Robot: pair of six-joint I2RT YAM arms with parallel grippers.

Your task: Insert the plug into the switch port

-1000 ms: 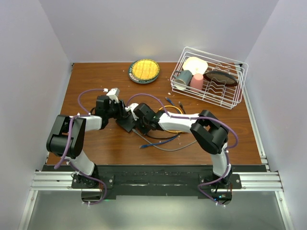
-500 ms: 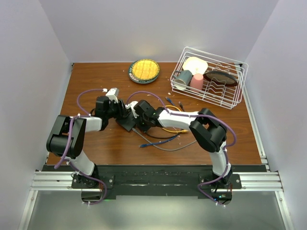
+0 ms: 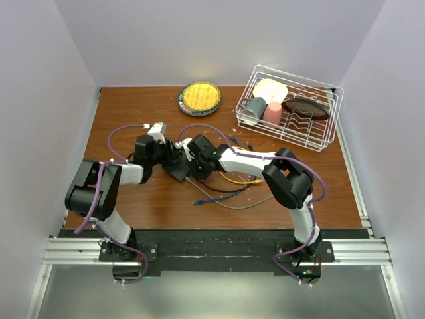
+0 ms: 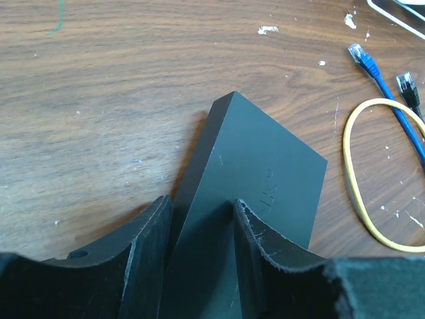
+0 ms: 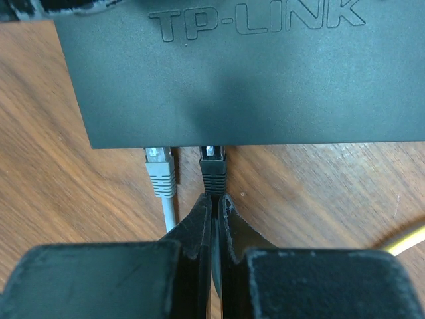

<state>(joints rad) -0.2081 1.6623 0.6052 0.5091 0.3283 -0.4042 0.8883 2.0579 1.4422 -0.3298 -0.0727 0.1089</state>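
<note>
- Right jaws are pinched almost shut on the black cable directly behind the plug (image 5: 213, 169), which points straight at the long edge of the switch (image 5: 246, 73).
- Compared with a second ago, the right arm (image 3: 246, 159) has barely moved its wrist in the overhead view, its jaws still shut on the black cable.
- The plug's nose now sits at the mouth of the switch port (image 5: 211, 149). Its boot is fully outside, so I judge it entered but not seated.
- Left jaws are half-closed around one end of the switch (image 4: 252, 173), with a pad on each side. They hold it as a brace and have barely shifted.
- A grey plug (image 5: 159, 171) already occupies the neighbouring port, just beside the black one.
- The approach looks done, and what remains is a short straight push until the latch catches.
- Loose blue (image 4: 372, 73) and yellow (image 4: 352, 179) cables lie on the surface (image 4: 99, 100), apart from the box.
</note>
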